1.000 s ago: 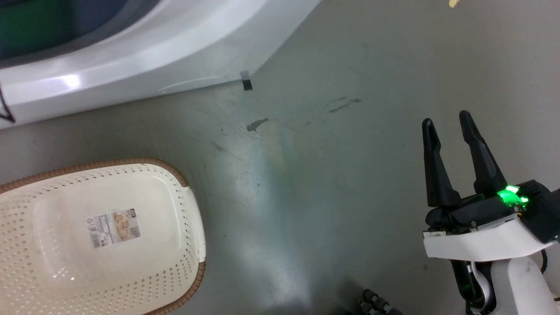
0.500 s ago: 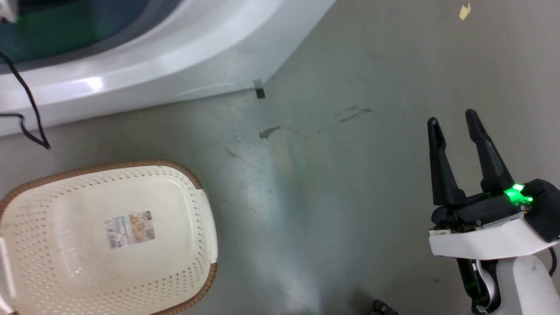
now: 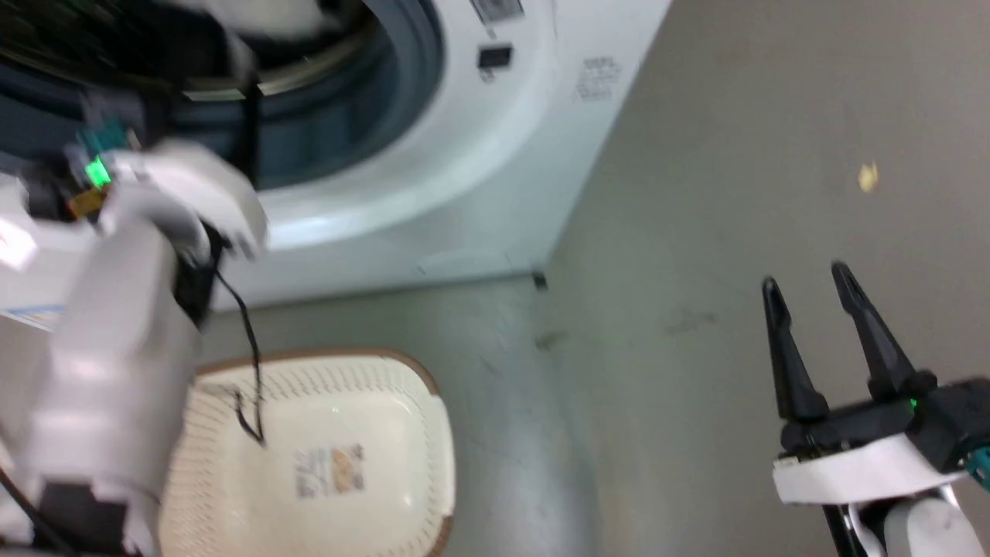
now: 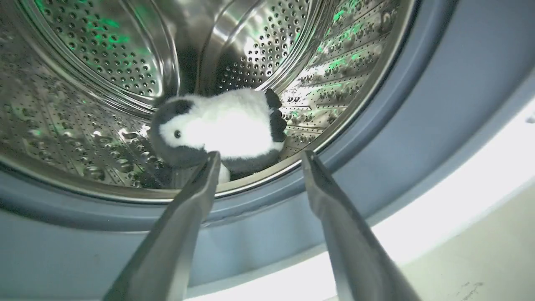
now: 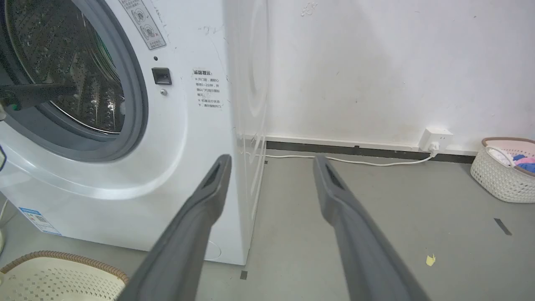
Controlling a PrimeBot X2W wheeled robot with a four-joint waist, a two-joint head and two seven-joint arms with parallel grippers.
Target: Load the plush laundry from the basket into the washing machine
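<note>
One plush laundry (image 4: 221,125) lies on the bottom of the steel drum (image 4: 83,62) of the one washing machine (image 3: 479,155), just behind the drum's front rim. The left gripper (image 4: 260,154) hangs at the grey door seal (image 4: 388,129), its two fingers spread and bare, the toy just beyond their tips. One basket (image 3: 371,402) stands on the floor (image 3: 735,155) before the washer. The right gripper (image 3: 804,275), fingers parted and bare, hovers over the floor at the right. The right wrist view adds a second basket (image 5: 497,179) against the wall (image 5: 376,62).
</note>
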